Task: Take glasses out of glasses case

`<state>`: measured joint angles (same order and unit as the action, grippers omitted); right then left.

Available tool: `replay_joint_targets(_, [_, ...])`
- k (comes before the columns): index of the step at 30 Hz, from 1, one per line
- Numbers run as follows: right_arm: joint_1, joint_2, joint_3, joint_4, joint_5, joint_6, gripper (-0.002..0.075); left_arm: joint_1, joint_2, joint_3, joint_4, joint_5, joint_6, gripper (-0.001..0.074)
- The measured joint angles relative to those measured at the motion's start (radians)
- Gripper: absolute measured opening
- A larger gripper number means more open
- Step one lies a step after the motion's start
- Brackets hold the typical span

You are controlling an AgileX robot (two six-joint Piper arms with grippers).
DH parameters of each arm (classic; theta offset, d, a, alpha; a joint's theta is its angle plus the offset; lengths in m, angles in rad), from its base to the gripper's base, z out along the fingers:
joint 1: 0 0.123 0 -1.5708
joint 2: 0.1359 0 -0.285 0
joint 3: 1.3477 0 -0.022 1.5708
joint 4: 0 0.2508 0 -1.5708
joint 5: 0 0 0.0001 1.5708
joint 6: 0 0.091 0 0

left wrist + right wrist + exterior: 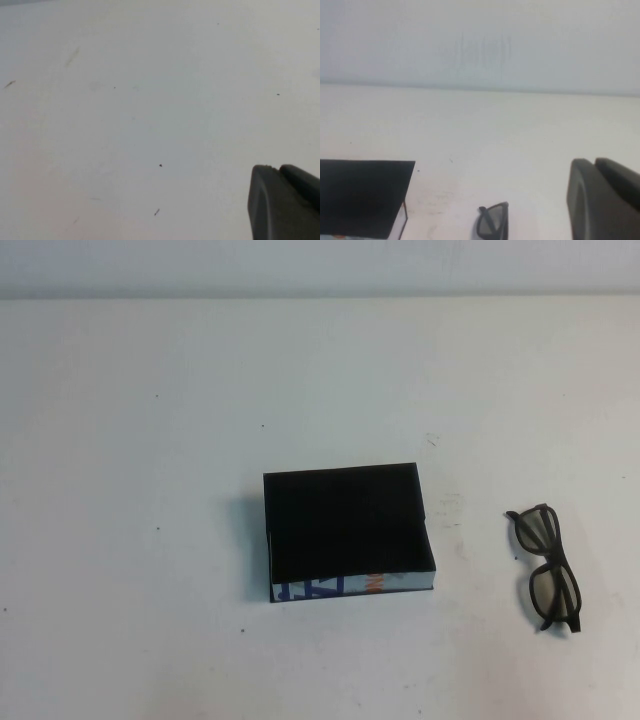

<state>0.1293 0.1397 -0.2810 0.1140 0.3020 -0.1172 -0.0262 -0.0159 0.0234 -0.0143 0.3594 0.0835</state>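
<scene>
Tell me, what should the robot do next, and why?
Probably nothing more than stay parked: the glasses already lie on the table, right of the empty case. The left claw and right claw show only in the wrist views, holding nothing.

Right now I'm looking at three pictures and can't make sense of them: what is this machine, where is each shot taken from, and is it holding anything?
This is a robot with two arms, each ending in a gripper. The high view comes from a raised camera on the robot's own side, looking down at the white table. The arms themselves are out of that shot. On the table sits the glasses case, an open, shallow black box with nothing visible inside. To its right, apart from it, the glasses lie on the table.

The other two pictures come from small cameras on the wrists. The dark shape in the corner of each is part of that arm's gripper: the left gripper hangs over bare table, and the right gripper is near the glasses and case. Neither holds anything that these views show.
</scene>
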Motion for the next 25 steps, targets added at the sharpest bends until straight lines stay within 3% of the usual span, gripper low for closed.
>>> replay_joint_targets(5, [-0.001, -0.076, 0.153, -0.002, -0.103, 0.006, -0.0016, 0.0, 0.0, 0.0, 0.0, 0.0, 0.0, -0.0005])
replay_joint_targets(11, [-0.02, -0.145, 0.298, -0.062, -0.122, 0.129, -0.0016, 0.0, 0.0, 0.0, 0.0, 0.0, 0.0, -0.0005])
replay_joint_targets(16, [-0.024, -0.147, 0.309, -0.069, -0.006, 0.159, -0.0017, 0.0, 0.0, 0.0, 0.0, 0.0, 0.0, -0.0005])
replay_joint_targets(25, [-0.057, -0.147, 0.309, -0.073, 0.01, 0.16, -0.0017, 0.0, 0.0, 0.0, 0.0, 0.0, 0.0, -0.0005])
